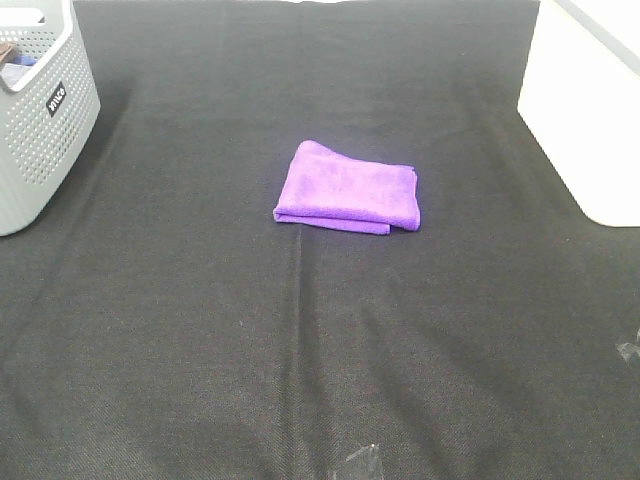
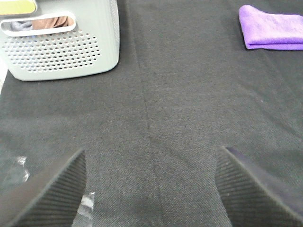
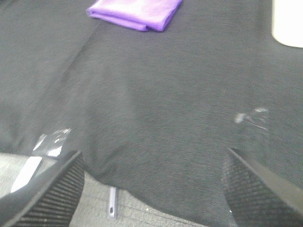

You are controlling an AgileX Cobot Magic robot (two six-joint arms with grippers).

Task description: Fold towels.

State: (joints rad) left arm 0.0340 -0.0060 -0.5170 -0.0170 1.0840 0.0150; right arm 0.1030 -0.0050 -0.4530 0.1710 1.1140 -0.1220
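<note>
The purple towel (image 1: 348, 188) lies folded into a small rectangle on the black cloth-covered table (image 1: 300, 340), near the middle. It also shows in the left wrist view (image 2: 272, 27) and in the right wrist view (image 3: 136, 12). Neither arm appears in the exterior high view. My left gripper (image 2: 151, 198) is open and empty, high over the table, well short of the towel. My right gripper (image 3: 154, 189) is open and empty, near the table's front edge, also far from the towel.
A grey perforated basket (image 1: 38, 120) stands at the back left, with some fabric inside; it also shows in the left wrist view (image 2: 61, 47). A white box (image 1: 590, 110) stands at the back right. Bits of clear tape (image 3: 251, 117) lie on the cloth.
</note>
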